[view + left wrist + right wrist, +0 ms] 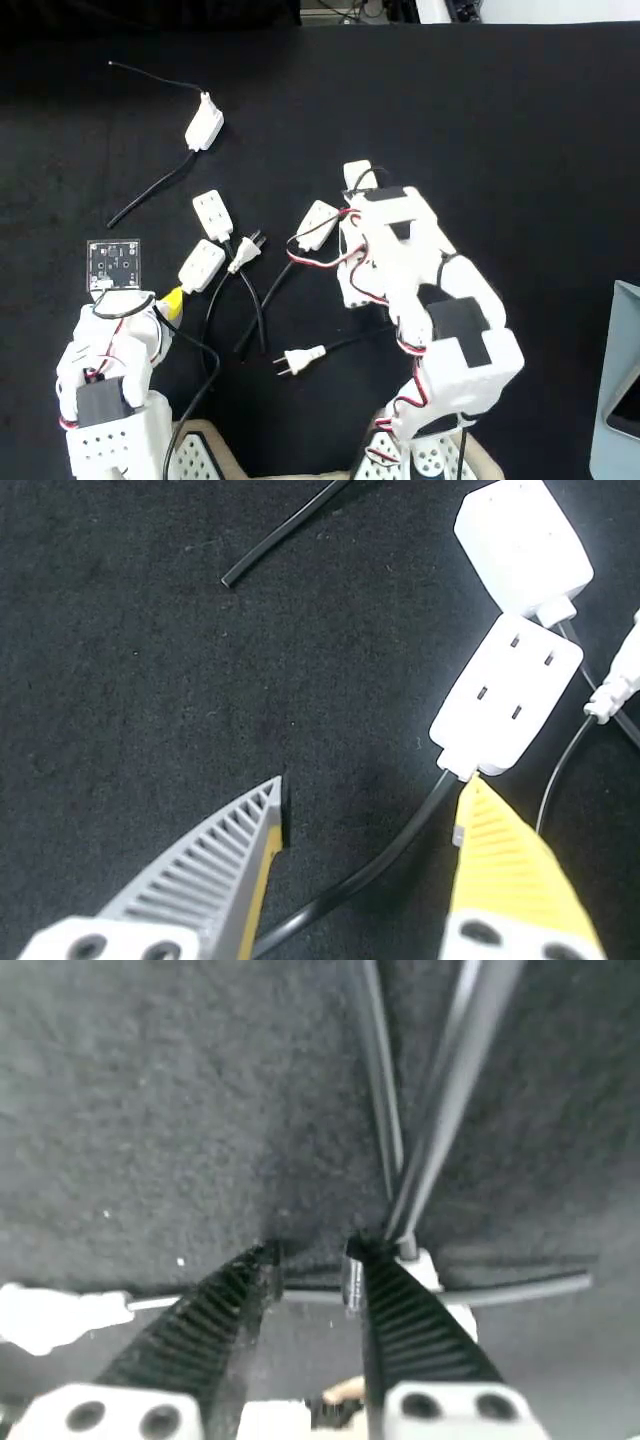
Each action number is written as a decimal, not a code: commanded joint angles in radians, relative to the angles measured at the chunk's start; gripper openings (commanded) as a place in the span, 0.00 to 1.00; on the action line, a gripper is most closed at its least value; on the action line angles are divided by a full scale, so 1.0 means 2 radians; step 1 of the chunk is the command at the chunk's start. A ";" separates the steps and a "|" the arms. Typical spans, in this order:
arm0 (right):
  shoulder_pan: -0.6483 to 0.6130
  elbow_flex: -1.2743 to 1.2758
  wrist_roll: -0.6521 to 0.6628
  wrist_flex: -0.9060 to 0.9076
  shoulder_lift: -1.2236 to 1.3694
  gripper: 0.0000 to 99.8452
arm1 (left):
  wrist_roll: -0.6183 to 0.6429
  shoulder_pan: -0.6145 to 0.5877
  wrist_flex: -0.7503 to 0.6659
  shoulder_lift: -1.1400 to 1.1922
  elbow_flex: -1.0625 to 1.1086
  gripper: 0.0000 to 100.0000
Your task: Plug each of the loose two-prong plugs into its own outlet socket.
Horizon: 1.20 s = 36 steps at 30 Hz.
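**Socket block may get shoved**

The left gripper [372,785], fingers spread, straddles a black cord [380,865], yellow tip touching the white plastic outlet block [505,695]. A push could skid it. The right gripper [310,1250] is slightly parted. A loose white two-prong plug [303,357] lies apart.

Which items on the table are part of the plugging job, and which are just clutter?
Job:
- upper plug
- lower plug
- front socket
- socket behind it
- right-hand socket
- far corded white block, probably another socket

Lying about:
- grey box at the table's right edge
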 commanded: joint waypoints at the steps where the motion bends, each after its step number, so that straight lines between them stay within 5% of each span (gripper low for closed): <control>1: 0.009 -0.017 -0.005 0.022 -0.039 0.12 | -0.018 -0.003 -0.001 -0.003 -0.003 0.28; 10: 0.009 0.049 -0.005 0.015 -0.115 0.12 | -0.018 -0.003 -0.001 -0.003 -0.003 0.28; 21: 0.008 0.088 -0.005 -0.095 -0.038 0.12 | -0.018 -0.003 -0.001 -0.003 -0.002 0.28; 36: 0.041 0.083 0.000 -0.017 -0.160 0.12 | -0.018 -0.003 0.000 -0.003 -0.002 0.28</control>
